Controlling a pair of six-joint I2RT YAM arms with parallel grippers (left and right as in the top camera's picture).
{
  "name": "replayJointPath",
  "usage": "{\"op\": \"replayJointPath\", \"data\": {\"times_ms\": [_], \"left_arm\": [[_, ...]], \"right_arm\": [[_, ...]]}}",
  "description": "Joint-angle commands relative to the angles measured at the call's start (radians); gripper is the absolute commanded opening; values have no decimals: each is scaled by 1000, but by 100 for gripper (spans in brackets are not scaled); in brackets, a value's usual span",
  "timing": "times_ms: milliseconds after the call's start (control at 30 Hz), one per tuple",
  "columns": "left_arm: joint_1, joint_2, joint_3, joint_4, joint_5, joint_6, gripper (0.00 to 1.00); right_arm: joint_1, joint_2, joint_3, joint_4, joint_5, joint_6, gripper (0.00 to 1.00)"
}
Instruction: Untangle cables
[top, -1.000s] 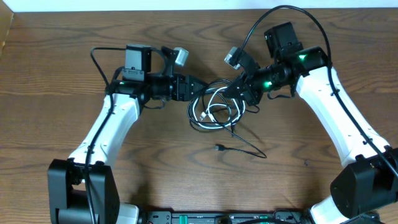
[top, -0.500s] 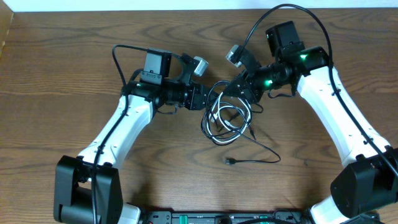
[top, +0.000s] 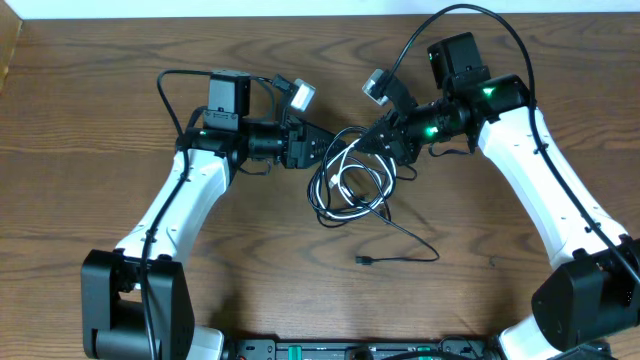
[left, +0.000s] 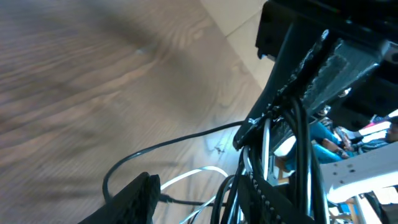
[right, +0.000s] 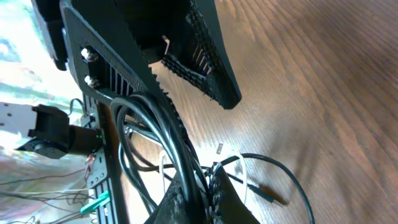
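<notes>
Two pincers work one cable tangle (top: 350, 185), which hangs over mid-desk, a little nearer the far edge than the near one.

Left pincer (top: 318, 150): at the tangle's left side, jaws part-way apart. In the left wrist view, one finger (left: 138, 196) stands clear of the cords, which bunch against the other. No pinch that I can make out.

Handling (judgement): the cords are thin, light and limp. They have no stiffness to hold a shape, so a loop will follow whichever way it is pulled and drag its neighbours along. The sheaths look smooth and would likely slide through a loose grip. A hard pull on a crossing would tighten it, and the small plug ends may snag in loops. Best hold is a single strand at the outer rim of a loop, or just behind a plug, not the bundle.

Appearance: several black cords and a white cord (top: 338, 180) lie in overlapping oval loops. The upper part appears raised between the pincers, and the lower loops hang above the desk (top: 80, 120). The number of black cords is not readable. One loose black cord (top: 410, 240) trails toward the near edge and ends in a small plug (top: 364, 261), apart from the loops.

Right pincer (top: 372, 142): at the tangle's upper right, closed tight on a bundle of black cords. The right wrist view shows them clamped between the pads.
</notes>
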Motion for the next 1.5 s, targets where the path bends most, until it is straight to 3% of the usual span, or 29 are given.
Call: {"op": "replayJointPath", "data": {"times_ms": [0,167,500,700,900,1167,1467], "left_arm": [[-9,4,10,0,143,10,47],[-8,4,10,0,141,10,51],[14,4,10,4,117,-2,71],[16,4,10,24,116,-2,75],[31,4,10,42,117,-24,76],[-13,4,10,50,224,-24,76],[-79,5,10,45,24,-24,74]], "right_arm": [[-18,-18,1,15,2,14,1],[-19,-18,1,15,3,18,1],[-23,-18,1,7,21,21,1],[-23,-18,1,-6,21,21,1],[-23,-18,1,-29,52,17,1],[-23,-18,1,14,48,60,1],[-31,-21,1,30,-6,62,1]]}}
